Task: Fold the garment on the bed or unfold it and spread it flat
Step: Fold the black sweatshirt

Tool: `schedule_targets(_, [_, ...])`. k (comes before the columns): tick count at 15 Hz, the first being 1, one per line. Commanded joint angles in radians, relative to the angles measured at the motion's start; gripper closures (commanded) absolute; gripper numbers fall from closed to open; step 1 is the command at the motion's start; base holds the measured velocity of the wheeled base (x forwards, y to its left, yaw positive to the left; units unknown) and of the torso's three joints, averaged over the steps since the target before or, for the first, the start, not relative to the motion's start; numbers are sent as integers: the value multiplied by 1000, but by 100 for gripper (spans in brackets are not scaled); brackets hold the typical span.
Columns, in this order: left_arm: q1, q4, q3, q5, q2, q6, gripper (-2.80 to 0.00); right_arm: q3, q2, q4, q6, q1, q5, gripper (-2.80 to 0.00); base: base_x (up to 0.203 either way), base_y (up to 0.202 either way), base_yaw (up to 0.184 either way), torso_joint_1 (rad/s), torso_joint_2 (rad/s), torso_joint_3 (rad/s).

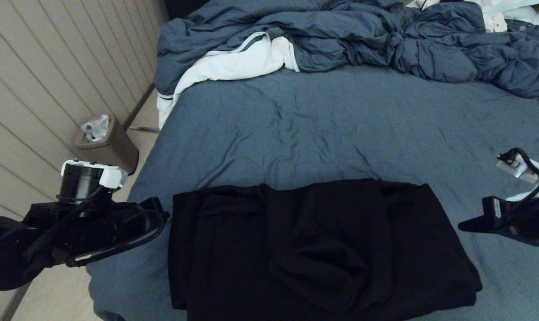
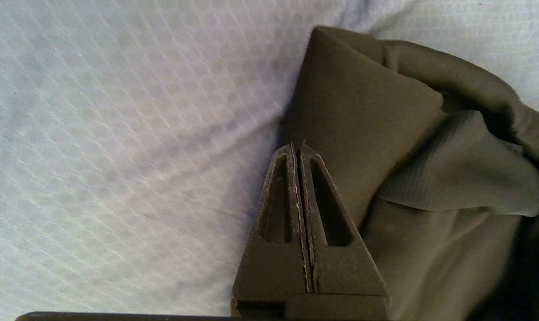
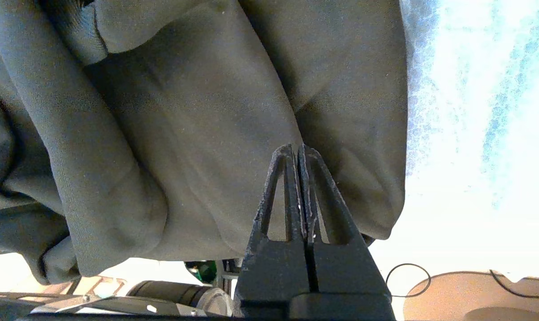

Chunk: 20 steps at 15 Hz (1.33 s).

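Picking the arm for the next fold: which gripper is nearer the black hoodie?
Left. The left gripper sits at the hoodie's left edge; the right gripper hangs just off its right edge.

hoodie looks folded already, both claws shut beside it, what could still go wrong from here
1. The left claw, shut and empty, points at the folded edge of the hoodie; a nudge could push that flap open.
2. The right claw is also shut and aimed at the fabric, so it might drag a layer as it pulls away.
3. The hoodie lies near the front edge of the bed and could slip off.
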Motion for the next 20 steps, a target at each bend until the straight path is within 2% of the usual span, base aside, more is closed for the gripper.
schedule_targets(1, [-11, 0, -5, -1, 7, -30, 0, -6, 8, 2, 1, -2, 1, 0, 0, 0, 0, 0, 0, 0])
schedule_targets(5, [-39, 9, -11, 1, 19, -107, 0, -36, 57, -1, 4, -53, 3, 0, 0, 0, 0, 0, 0, 0])
schedule_targets(8, [-36, 30, -22, 7, -24, -111, 0, -49, 46, 2, 6, -128, 4, 0, 0, 0, 0, 0, 0, 0])
schedule_targets(11, [-36, 132, -55, -6, -35, -110, 0, -90, 55, 54, 11, -151, 1, 0, 0, 0, 0, 0, 0, 0])
schedule_targets(12, [-31, 162, -67, -41, -40, -111, 0, -115, 55, 83, 12, -152, 0, 0, 0, 0, 0, 0, 0, 0])
schedule_targets(15, [31, 240, -93, -199, -88, -112, 0, -209, 57, 165, 13, -153, -5, 0, 0, 0, 0, 0, 0, 0])
schedule_targets(17, [69, 258, -106, -232, -85, -109, 0, -270, 61, 236, 14, -152, -5, 0, 0, 0, 0, 0, 0, 0])
schedule_targets(19, [72, 255, -65, -238, -94, -104, 0, -286, 69, 251, 14, -153, -8, 0, 0, 0, 0, 0, 0, 0])
schedule_targets(20, [72, 250, -53, -271, -98, -103, 0, -286, 74, 249, 14, -153, -17, 0, 0, 0, 0, 0, 0, 0])
